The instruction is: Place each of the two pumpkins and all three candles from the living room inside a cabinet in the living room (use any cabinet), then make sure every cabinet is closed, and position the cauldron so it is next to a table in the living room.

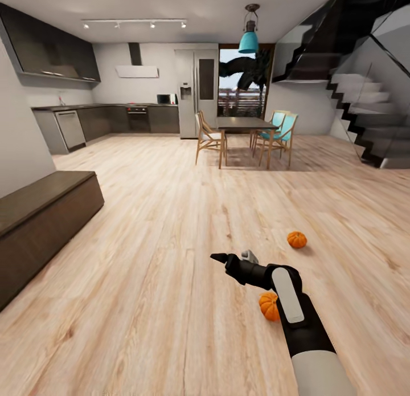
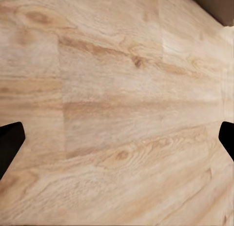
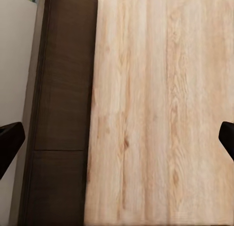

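Observation:
Two orange pumpkins lie on the wooden floor. One pumpkin (image 1: 296, 239) sits free to the right, and the other (image 1: 267, 306) is partly covered by my right forearm. My right gripper (image 1: 233, 257) hovers open above the floor, ahead of the nearer pumpkin, with nothing between its fingers (image 3: 9, 140). The long low dark-brown cabinet (image 1: 45, 211) runs along the left wall, its fronts shut; the right wrist view looks mainly at the cabinet front. My left gripper (image 2: 117, 138) is open over bare floor. The candles and the cauldron are out of view.
A dining table (image 1: 245, 123) with wooden and teal chairs stands at the far end, before a kitchen counter (image 1: 102, 106) and fridge (image 1: 196, 94). A staircase (image 1: 364, 117) climbs at the right. Open floor stretches between me and the cabinet.

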